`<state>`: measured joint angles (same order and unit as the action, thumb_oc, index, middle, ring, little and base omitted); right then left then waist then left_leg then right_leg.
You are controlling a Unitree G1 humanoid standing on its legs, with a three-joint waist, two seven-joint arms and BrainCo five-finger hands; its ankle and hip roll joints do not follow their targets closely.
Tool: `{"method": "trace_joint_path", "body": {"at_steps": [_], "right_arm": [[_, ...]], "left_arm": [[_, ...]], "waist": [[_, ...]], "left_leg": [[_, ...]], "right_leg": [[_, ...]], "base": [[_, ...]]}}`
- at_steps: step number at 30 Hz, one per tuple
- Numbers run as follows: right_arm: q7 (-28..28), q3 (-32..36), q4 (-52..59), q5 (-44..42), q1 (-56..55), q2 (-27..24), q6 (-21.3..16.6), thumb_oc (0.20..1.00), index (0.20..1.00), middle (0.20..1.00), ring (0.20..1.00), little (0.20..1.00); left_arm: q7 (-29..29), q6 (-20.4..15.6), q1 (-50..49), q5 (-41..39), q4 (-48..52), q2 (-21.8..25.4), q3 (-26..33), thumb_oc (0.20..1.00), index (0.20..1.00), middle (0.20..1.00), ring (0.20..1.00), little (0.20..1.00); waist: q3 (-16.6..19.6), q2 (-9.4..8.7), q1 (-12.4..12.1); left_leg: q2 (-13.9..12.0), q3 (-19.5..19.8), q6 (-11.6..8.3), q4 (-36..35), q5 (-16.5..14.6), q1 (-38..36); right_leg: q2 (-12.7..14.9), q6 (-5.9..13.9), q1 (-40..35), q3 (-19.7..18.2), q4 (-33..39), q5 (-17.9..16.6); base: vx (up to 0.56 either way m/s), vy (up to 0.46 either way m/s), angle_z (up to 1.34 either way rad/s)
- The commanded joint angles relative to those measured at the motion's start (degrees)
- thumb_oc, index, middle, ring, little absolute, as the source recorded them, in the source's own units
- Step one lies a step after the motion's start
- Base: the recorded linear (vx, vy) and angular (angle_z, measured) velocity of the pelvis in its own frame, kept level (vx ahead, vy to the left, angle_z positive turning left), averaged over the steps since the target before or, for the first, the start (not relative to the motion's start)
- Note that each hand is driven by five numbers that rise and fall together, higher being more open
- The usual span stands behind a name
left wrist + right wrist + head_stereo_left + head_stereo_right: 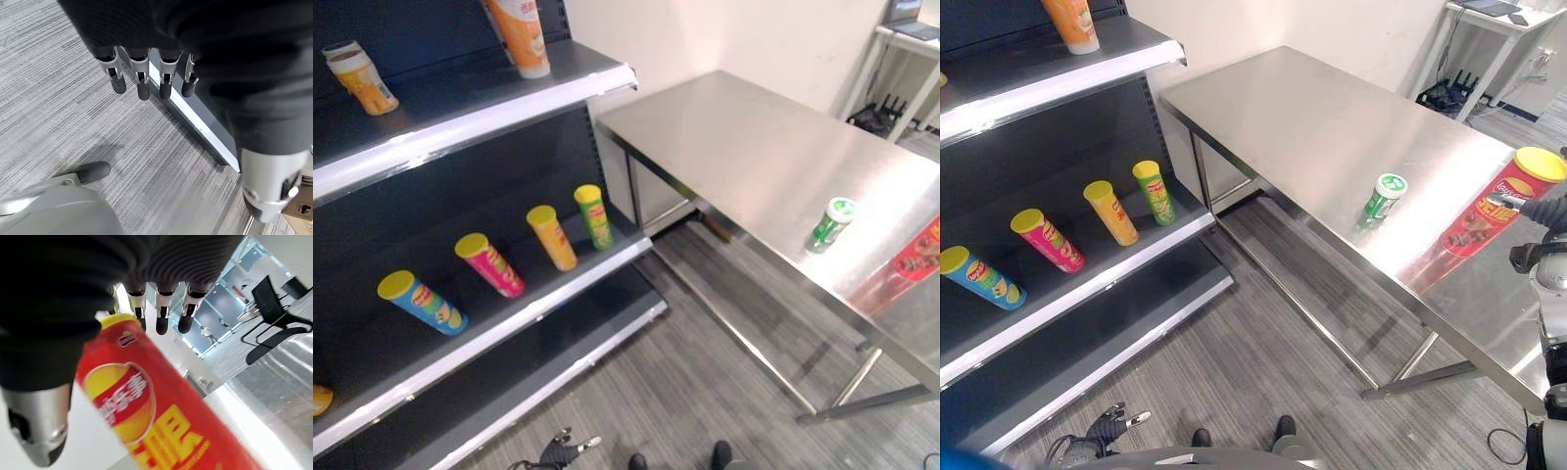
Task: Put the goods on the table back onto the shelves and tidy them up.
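A red crisp can with a yellow lid (1489, 211) stands on the steel table (754, 147) near its right end. My right hand (1545, 211) is against it, one fingertip touching its side. In the right wrist view the red can (146, 416) lies close along the palm, between the thumb (36, 426) and the straight fingers (161, 316), which are not curled round it. A small green can (830, 223) stands on the table's front edge, left of the red one. My left hand (146, 78) hangs low over the floor, fingers straight, holding nothing.
The dark shelf unit (509, 108) stands on the left. Its middle shelf carries a blue can (423, 302), a pink can (489, 264), a yellow can (553, 237) and a green can (594, 215), all standing upright. An orange can (524, 34) stands on the top shelf. A white desk (1498, 20) is at the back right.
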<state>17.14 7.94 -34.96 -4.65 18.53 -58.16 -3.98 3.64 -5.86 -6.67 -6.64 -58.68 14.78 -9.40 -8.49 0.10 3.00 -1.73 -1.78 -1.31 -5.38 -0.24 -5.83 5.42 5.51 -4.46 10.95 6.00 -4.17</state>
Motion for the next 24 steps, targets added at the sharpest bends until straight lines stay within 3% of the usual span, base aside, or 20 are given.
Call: {"method": "trace_joint_path", "body": {"at_steps": [1, 24], "right_arm": [[3.10, -2.59, -2.11, 1.29, 6.41, -6.08, -1.07, 1.000, 1.000, 1.000, 1.000, 1.000], [-0.14, -7.50, -8.33, -6.64, 12.46, -4.98, -2.21, 1.000, 1.000, 1.000, 1.000, 1.000]], "left_arm": [[0.80, -0.57, 3.57, -2.18, -0.80, 2.45, -2.78, 1.000, 1.000, 1.000, 1.000, 1.000], [0.60, -0.35, 3.05, -3.95, -0.97, 2.57, -3.59, 1.000, 1.000, 1.000, 1.000, 1.000]], "waist": [[-0.27, -2.44, -1.13], [-0.23, -2.71, -1.83]], "left_leg": [[-4.98, -1.01, -5.53, 1.24, -1.52, 0.09], [-5.02, -0.33, -5.64, 1.36, -2.01, -0.50]], "right_leg": [[-0.61, 1.79, -4.14, -0.65, -1.96, 9.99], [-1.06, 1.52, -4.80, -0.12, -2.03, 10.54]], "base": [[0.02, -0.030, 0.12], [0.00, -0.003, 0.01]]}}
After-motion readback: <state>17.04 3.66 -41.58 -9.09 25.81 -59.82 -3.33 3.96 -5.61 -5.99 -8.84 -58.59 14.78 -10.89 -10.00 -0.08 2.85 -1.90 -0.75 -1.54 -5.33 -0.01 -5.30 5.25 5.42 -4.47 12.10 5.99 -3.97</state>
